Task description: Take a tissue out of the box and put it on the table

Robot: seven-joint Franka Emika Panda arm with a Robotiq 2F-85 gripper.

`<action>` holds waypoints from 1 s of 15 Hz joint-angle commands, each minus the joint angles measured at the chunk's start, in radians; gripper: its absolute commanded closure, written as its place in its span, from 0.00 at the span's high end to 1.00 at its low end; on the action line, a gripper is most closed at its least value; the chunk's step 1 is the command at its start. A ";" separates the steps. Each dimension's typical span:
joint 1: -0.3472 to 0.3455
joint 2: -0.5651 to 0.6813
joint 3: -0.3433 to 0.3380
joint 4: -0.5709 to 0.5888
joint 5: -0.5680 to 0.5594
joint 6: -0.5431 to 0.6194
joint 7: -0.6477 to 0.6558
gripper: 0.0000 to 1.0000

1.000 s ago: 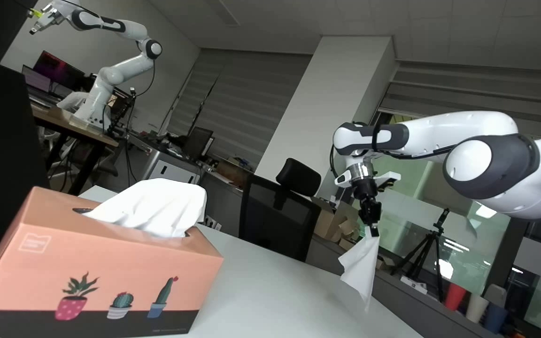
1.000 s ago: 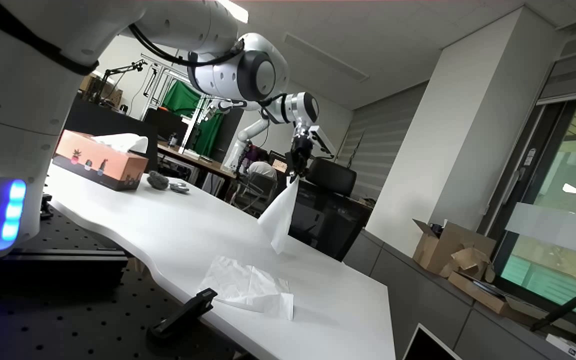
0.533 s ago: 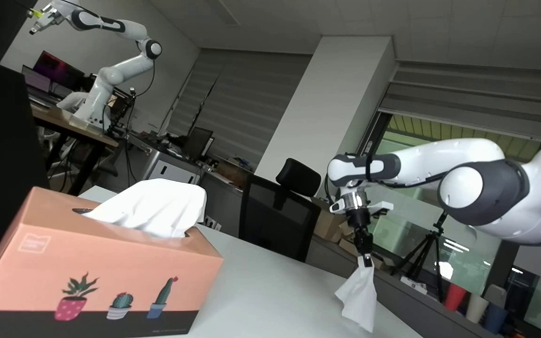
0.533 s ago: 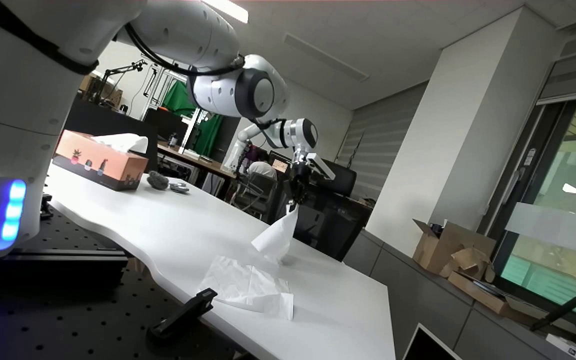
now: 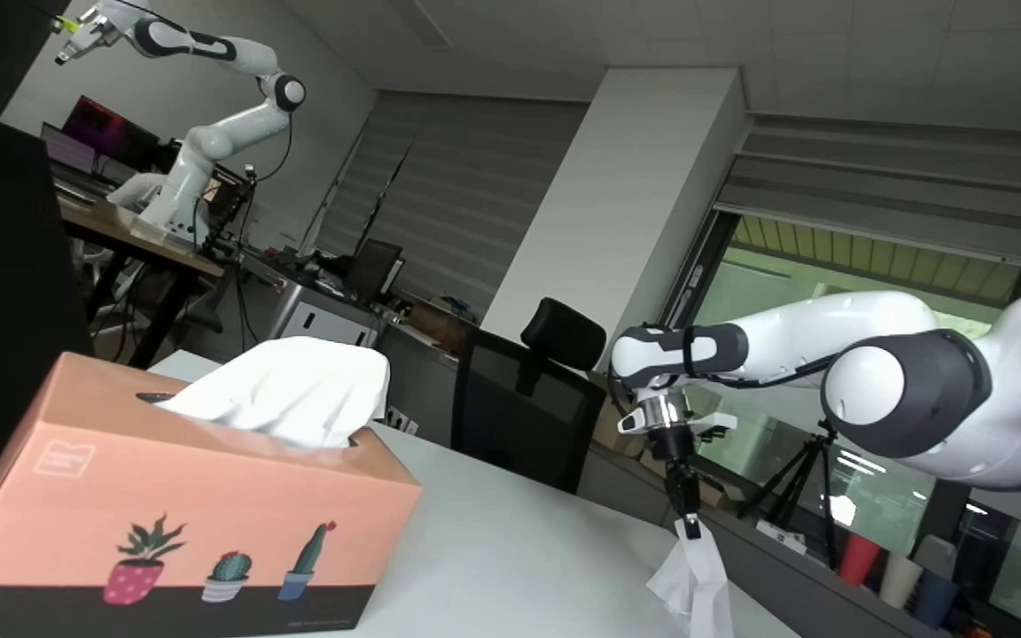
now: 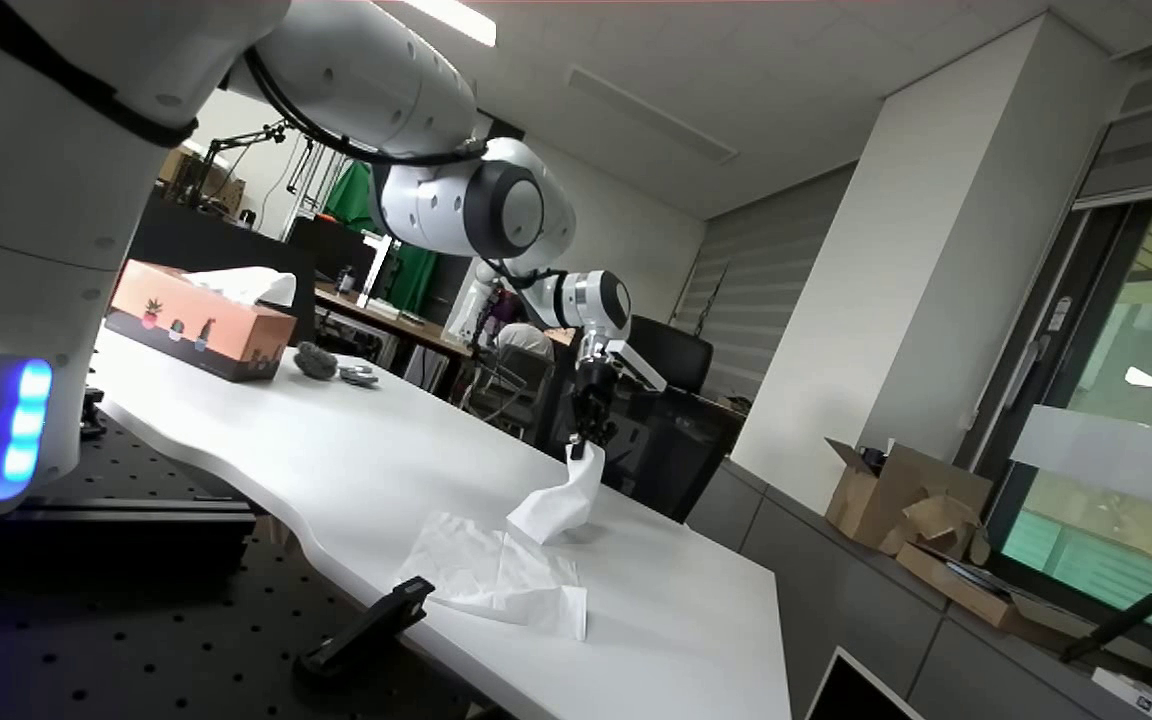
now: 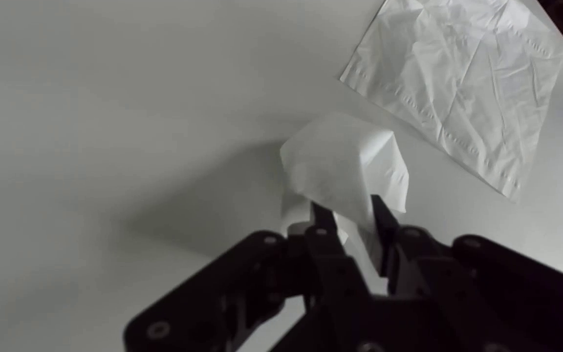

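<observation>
Brings tissue [image 6: 564, 508] lower than a second ago, apparently onto tabletop [image 6: 676, 590], near crumpled sheet [image 6: 496, 578]. Shows claw [image 7: 349, 208] narrowly parted around tissue; likely beginning release.

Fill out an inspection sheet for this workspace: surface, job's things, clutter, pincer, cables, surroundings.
Surface: pale table; a creased white sheet lies on it.
Job's things: tissue hangs at the pincer, lower end apparently meeting the table; pink box upright, another tissue poking from its top.
Clutter: dark lumpy object beside the box; black clamp-like piece at the table's edge.
Pincer: jaws parted, tissue between them.
Cables: black cable along the arm.
Surroundings: office chair, second robot arm, cardboard boxes.
</observation>
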 commanded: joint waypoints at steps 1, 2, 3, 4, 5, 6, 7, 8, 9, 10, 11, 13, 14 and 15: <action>0.006 -0.012 -0.007 0.007 -0.002 -0.013 0.033 0.54; 0.007 -0.016 -0.005 0.008 0.000 -0.017 0.032 0.60; 0.007 -0.022 -0.001 0.010 0.004 -0.020 0.029 0.67; 0.007 -0.030 0.008 0.015 0.014 -0.021 0.024 0.73; 0.006 -0.038 0.016 0.019 0.022 -0.022 0.017 0.81; 0.006 -0.045 0.025 0.025 0.032 -0.020 0.012 0.87; 0.008 -0.049 0.027 0.042 0.051 -0.019 0.006 0.95; 0.010 -0.082 0.038 0.007 0.068 0.003 0.006 0.99; 0.012 -0.096 0.044 0.003 0.080 0.009 0.004 1.00; 0.014 -0.101 0.056 0.017 0.084 0.004 -0.005 1.00; 0.017 -0.112 0.061 0.017 0.091 -0.001 -0.015 1.00; 0.022 -0.132 0.077 0.017 0.100 0.005 -0.026 1.00; 0.024 -0.139 0.082 0.017 0.102 0.011 -0.032 1.00; 0.026 -0.144 0.087 0.017 0.100 0.017 -0.039 1.00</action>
